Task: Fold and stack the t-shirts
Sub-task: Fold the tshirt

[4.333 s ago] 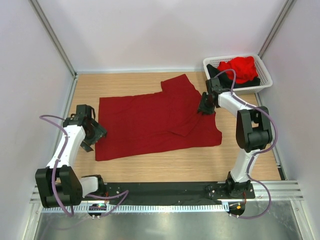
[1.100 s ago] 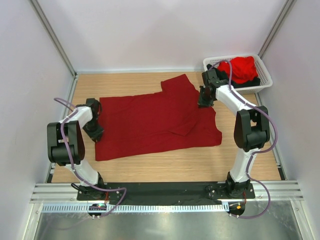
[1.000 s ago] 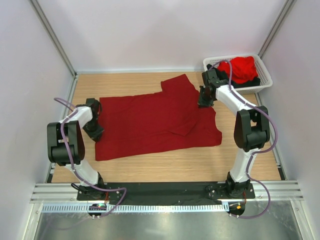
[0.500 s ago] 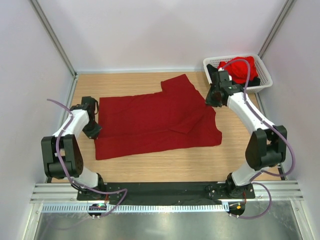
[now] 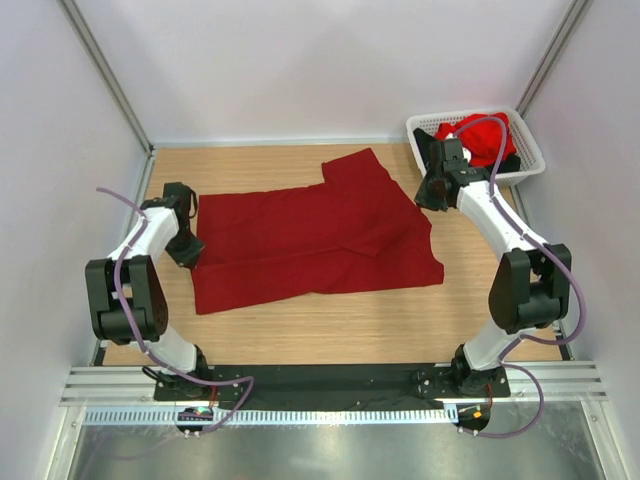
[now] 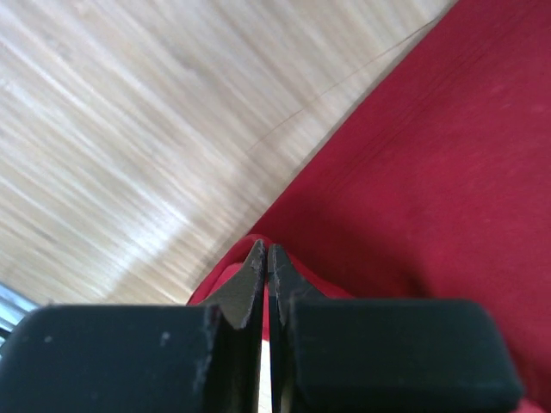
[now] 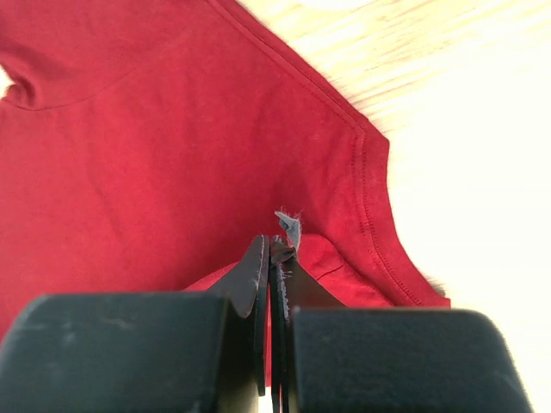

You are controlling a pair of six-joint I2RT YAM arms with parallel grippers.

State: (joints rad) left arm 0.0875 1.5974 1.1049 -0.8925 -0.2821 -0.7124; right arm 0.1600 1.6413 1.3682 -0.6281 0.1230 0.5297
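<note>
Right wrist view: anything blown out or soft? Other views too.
Right wrist: table at right blown out to near white, grain lost; dark red t-shirt stitching sharp. Left wrist: wood grain smeared, cloth evenly lit. Top external: evenly lit.

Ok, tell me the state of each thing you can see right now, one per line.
dark red t-shirt: spread mostly flat on the table, pinched at its left and right edges.
basket: upright, holding two shirts.
bright red t-shirt: crumpled in the basket.
black t-shirt: bunched beneath the bright red one.
left gripper: shut on the dark red t-shirt.
right gripper: shut on the dark red t-shirt.
</note>
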